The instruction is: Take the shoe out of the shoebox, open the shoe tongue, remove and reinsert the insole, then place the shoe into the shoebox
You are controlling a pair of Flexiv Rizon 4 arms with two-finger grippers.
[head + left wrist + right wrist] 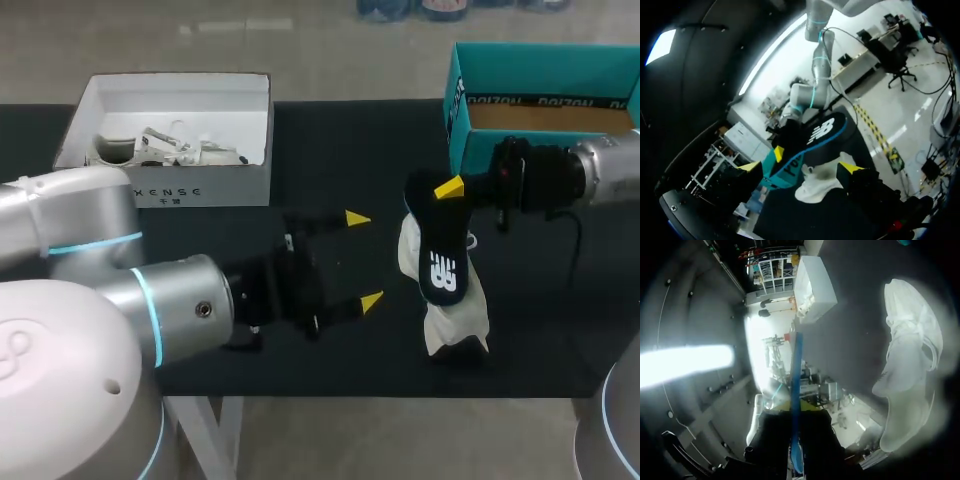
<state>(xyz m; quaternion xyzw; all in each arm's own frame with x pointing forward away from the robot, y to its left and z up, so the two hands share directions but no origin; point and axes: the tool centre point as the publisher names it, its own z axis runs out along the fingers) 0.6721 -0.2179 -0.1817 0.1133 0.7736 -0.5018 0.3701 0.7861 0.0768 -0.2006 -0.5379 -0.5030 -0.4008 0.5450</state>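
A white shoe (452, 305) lies on the black table (350, 150). Just over it hangs a black insole (443, 262) with a white logo and a blue rim, and my right gripper (450, 190) is shut on its upper end. In the right wrist view the insole (796, 375) runs edge-on out from between the fingers, with the shoe (910, 355) beside it. My left gripper (364, 258) stands open to the left of the shoe, nothing between its fingers. In the left wrist view, shoe (817, 184) and insole (826, 134) lie ahead of the open gripper (800, 167).
A teal shoebox (455, 110) stands open at the back right, close behind my right gripper. At the back left stands a white shoebox (210, 185) holding another white shoe (165, 150). Bare black table lies between the two boxes.
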